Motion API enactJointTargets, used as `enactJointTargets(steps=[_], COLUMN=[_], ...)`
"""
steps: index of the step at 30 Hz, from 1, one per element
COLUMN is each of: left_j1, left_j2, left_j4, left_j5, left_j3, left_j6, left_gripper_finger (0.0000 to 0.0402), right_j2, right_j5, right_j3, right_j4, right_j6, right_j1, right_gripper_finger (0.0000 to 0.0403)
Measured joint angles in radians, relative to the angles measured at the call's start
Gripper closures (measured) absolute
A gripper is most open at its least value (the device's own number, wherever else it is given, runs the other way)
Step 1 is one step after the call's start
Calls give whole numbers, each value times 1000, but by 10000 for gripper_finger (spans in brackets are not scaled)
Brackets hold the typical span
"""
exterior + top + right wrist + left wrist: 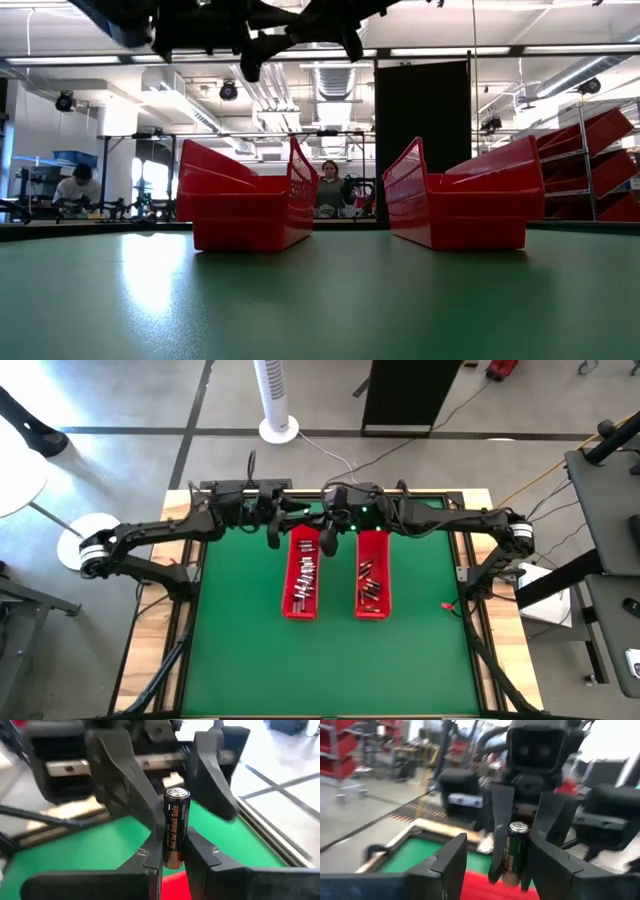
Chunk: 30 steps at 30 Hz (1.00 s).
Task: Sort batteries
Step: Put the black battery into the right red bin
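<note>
From above, the two grippers meet over the far end of the left red tray (pixel 302 575), and their fingertips blur together there; the handover itself is legible only at the wrists. The left gripper (pixel 492 865) stands with jaws half open around the battery (pixel 175 827), holding nothing. That battery stands upright, pinched between the closed fingers of the right gripper (pixel 172 857), label partly readable. Both arms reach inward from the table's left and right sides, forearms roughly level. Loose batteries (pixel 305 578) lie in the left tray; fewer, darker ones lie in the right red tray (pixel 372 590). From table height, tray contents are hidden behind the walls.
</note>
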Motion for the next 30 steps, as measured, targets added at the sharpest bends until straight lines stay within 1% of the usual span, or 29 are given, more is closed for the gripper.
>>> enactJointTargets(steps=[3,5,8,10,12,14,16,19,21,24,30], left_j1=[20,31,30,25,16,1,-21,-52,-76,-110,-174], left_j2=[-42,-72,-126,-161,-203,-259,-316,-387,-424,-470,-508], left_j4=[-221,-363,-620,-776,-861,-896,-884,-834,-797,-760,-656], left_j5=[-42,-67,-95,-160,-234,-287,-296,-314,-350,-388,-392], left_j3=[91,167,275,321,345,346,328,268,223,149,-12], left_j6=[85,128,189,214,221,202,158,79,50,17,-51], left_gripper_finger=[220,221,228,234,240,244,246,246,246,246,246], right_j2=[-16,-37,-67,-82,-100,-121,-146,-190,-217,-221,-151], right_j5=[2,-8,-5,26,48,56,53,54,54,79,103], right_j3=[68,119,179,202,205,191,158,91,45,-42,-188], right_j4=[-174,-321,-553,-694,-824,-918,-994,-1020,-1012,-941,-840], right_j6=[-49,-98,-176,-211,-237,-243,-225,-189,-175,-151,-74], right_j1=[-2,1,7,14,23,40,67,129,165,190,213], right_gripper_finger=[364,364,364,364,364,364,364,364,364,364,364])
